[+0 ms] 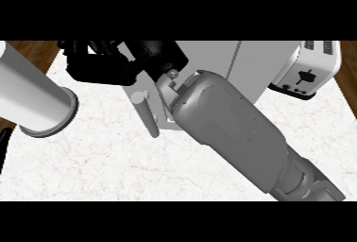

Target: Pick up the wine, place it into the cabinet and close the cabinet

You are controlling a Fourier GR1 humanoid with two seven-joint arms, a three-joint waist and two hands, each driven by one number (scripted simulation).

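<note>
Right hand (105, 64), a black mass at the end of the grey right forearm (230, 123), is held up against the left flank of the cabinet (216, 56) near the back of the marble counter (105, 160). Whether it is spread or closed round anything cannot be told from this angle. The wine does not show anywhere in the head view. It may be hidden behind the hand or already inside the cabinet, and the view does not settle which.

At far left a pale cylinder (35, 94) with a ringed end slants in over the counter's edge. It cannot be told what it is, and the left hand is not seen. Next comes a slim grey bar handle (148, 118), standing just below the right hand and just left of the forearm. It seems to belong to the cabinet's door, and the door looks swung out rather than flush, though the arm covers most of it. The pale cabinet body fills the top centre, and a white toaster (307, 66) sits at the upper right, apart from the arm.

Judged from this, the job is at the cabinet stage: placing the wine is either under way or just done, and closing the door is not yet done
</note>
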